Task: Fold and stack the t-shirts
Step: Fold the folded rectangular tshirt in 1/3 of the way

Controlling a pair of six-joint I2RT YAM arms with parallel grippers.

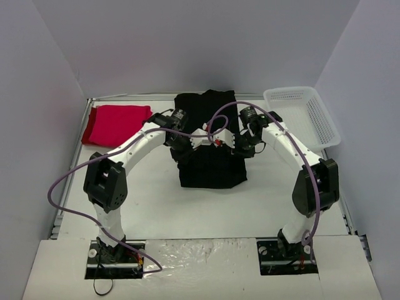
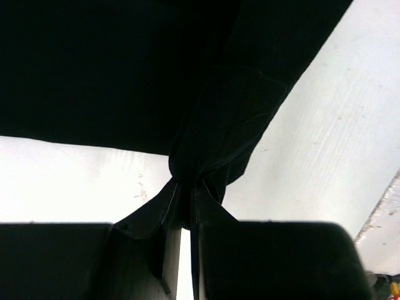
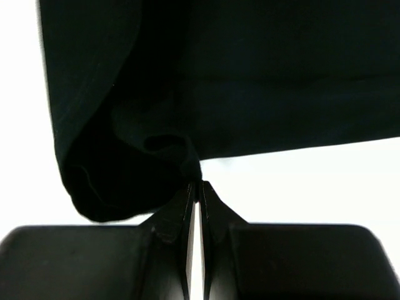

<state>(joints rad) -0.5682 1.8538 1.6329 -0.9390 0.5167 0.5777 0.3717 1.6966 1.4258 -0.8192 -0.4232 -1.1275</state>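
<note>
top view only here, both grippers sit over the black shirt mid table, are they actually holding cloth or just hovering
Observer: The left wrist view shows the left gripper shut on a bunched tuck of the black shirt.
Operator: and the right one
Observer: In the right wrist view, the right gripper is shut too, its tips pinching the shirt's edge.
Operator: cloth flat there or bunched
Observer: Bunched. Left of the tips it curls into a rounded fold, and bare table shows to their right.
</note>
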